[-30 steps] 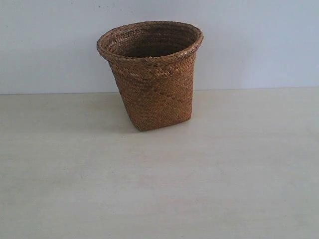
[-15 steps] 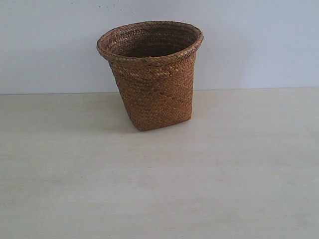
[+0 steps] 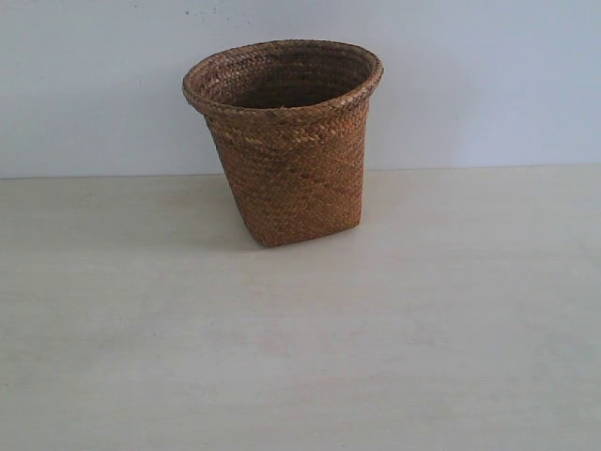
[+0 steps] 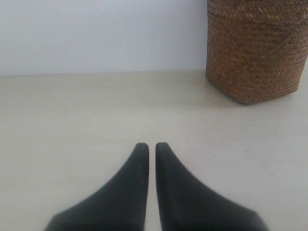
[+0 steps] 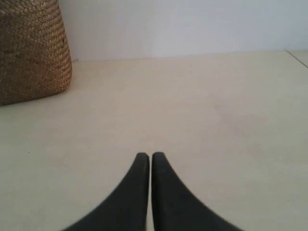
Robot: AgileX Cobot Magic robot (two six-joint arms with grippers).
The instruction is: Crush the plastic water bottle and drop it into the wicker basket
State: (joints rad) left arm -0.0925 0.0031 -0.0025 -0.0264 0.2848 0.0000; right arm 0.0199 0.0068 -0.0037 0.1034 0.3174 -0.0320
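Exterior view: a brown woven basket (image 3: 296,178) stands upright on a pale desk (image 3: 423,329) with a faint wood grain. It sits toward the back of the desk, a little left of the middle, near a plain bluish-white wall (image 3: 488,85). Its round rim flares outward and its sides narrow down to a squarish base, with one corner turned toward the camera. The inside is dark, and the near rim hides its bottom.

Left wrist view: the left hand (image 4: 151,147) reaches forward low over the desk (image 4: 72,120), toward the wall. Its two black fingers (image 4: 130,192) are broad at the near end and taper to rounded tips. The tips are together, with only a hairline gap between them and nothing in it. The basket (image 4: 255,53) stands ahead of the fingertips and off to one side, well apart from them. Its lower wall and one base corner show, and its rim is cut off by the edge of the picture.

Right wrist view: the right hand (image 5: 150,156) is held the same way, low over the desk (image 5: 216,120) and aimed at the wall. Its black fingers (image 5: 168,202) are together at the tips and grip nothing. The basket (image 5: 29,53) stands ahead and off to the other side, well apart from the fingertips, with only part of its woven wall and rounded base edge in view.
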